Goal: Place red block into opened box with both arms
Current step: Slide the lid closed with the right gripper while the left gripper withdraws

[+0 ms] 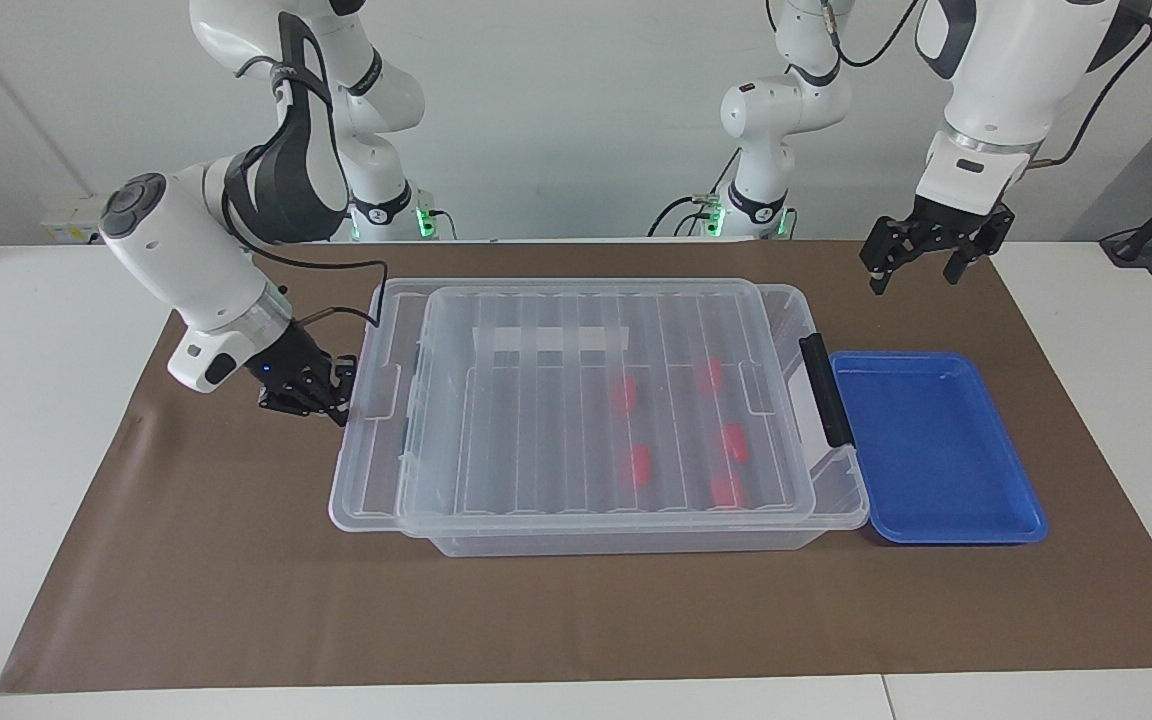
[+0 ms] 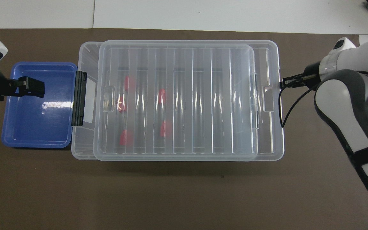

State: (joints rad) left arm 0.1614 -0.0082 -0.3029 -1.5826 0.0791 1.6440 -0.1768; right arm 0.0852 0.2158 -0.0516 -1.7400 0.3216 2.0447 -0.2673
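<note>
Pressing my right gripper (image 1: 336,405), fingers together, against the ribbed lid (image 1: 576,400) at nine o'clock; left gripper (image 1: 914,262) spread above the blue tray (image 1: 936,520).

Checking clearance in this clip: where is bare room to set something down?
The shallow blue plastic tray is bare. So is the brown mat along the edge farthest from the robots. Crowded: the clear plastic storage box, covered by its ribbed lid.

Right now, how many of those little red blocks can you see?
5, all inside the box, seen through its clear lid: three toward the black latch, two nearer the middle. None seem hidden.
</note>
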